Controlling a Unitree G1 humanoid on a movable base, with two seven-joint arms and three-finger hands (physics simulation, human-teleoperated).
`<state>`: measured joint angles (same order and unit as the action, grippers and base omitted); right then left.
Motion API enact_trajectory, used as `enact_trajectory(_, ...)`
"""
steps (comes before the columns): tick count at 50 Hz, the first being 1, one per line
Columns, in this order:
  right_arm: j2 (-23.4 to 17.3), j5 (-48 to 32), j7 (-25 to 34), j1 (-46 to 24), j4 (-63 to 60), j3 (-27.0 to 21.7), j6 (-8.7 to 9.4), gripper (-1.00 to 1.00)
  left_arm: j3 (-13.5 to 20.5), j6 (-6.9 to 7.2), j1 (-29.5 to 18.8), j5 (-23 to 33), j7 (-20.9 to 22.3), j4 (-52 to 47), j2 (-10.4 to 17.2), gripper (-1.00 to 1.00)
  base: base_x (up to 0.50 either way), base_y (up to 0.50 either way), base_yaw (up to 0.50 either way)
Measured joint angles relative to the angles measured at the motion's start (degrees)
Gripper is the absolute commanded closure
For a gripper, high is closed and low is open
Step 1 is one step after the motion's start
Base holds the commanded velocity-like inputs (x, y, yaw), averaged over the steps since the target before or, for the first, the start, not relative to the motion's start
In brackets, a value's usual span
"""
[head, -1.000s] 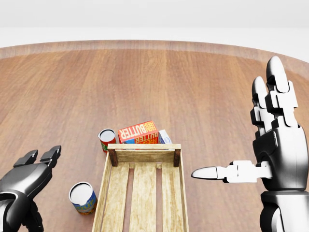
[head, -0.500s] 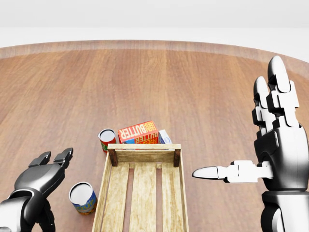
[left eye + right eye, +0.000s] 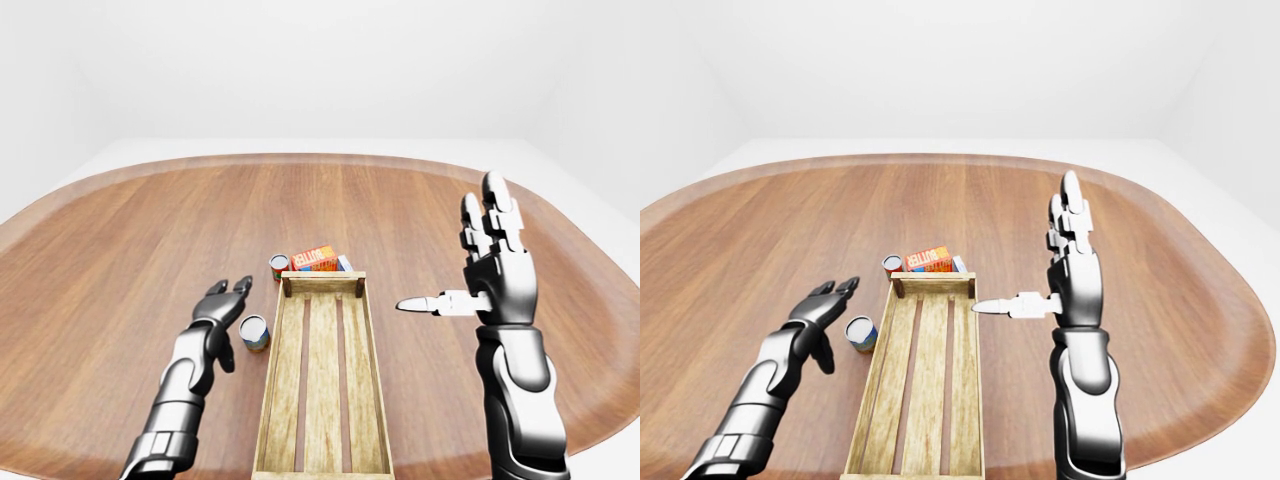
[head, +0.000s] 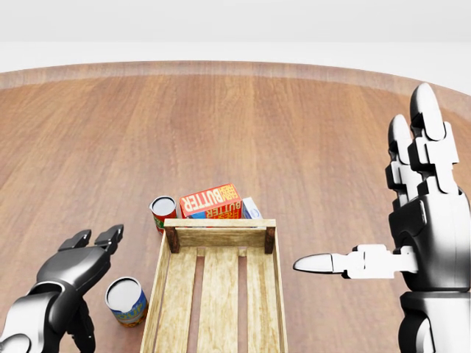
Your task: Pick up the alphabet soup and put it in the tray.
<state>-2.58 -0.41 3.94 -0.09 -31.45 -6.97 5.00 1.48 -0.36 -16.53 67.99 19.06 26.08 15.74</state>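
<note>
My left hand [image 4: 77, 259] hangs spread and empty just left of and above a can [image 4: 126, 301] with a blue and green label, not touching it. My right hand [image 4: 419, 220] stands upright, fingers splayed, thumb pointing left toward the tray [image 4: 218, 294], holding nothing. The tray lies empty on the worktop [image 4: 235, 132]. A red-labelled can [image 4: 163, 212] stands by its top left corner in the head view, beside a butter box [image 4: 211, 201]. I cannot tell from the labels which can is the soup.
</note>
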Motion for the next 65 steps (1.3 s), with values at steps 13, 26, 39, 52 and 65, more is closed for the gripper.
enact_trajectory(13, 0.0, 0.0, 0.1, 0.3, -0.3, -0.1, 0.0, -1.0, -0.3, 0.19, -0.1, -0.3, 1.4, -1.3, -0.8, -1.0, 0.0, 0.0, 0.0)
enact_trajectory(26, 0.0, -0.5, -0.1, 0.2, -0.2, 0.0, 0.0, -1.0, -0.9, -0.62, -1.7, -1.6, 0.0, 2.8, -0.9, -1.0, 0.0, 0.0, 0.0)
enact_trajectory(39, -0.1, -1.9, -0.2, -0.2, -0.2, 0.5, 0.0, -1.0, -1.3, -1.05, -2.4, -2.4, -0.7, 4.7, -0.9, -1.0, 0.0, 0.0, 0.0)
enact_trajectory(52, -0.1, -2.4, 0.0, -0.3, 0.2, 0.5, 0.0, -1.0, -3.0, -2.23, -5.5, -2.2, -5.6, 15.3, -1.4, -1.0, 0.0, 0.0, 0.0)
enact_trajectory(65, 0.0, -2.4, 0.2, -0.1, 0.2, 0.5, 0.0, -1.0, -5.3, -3.44, -9.9, -2.3, -11.2, 27.8, -2.1, -1.0, 0.0, 0.0, 0.0)
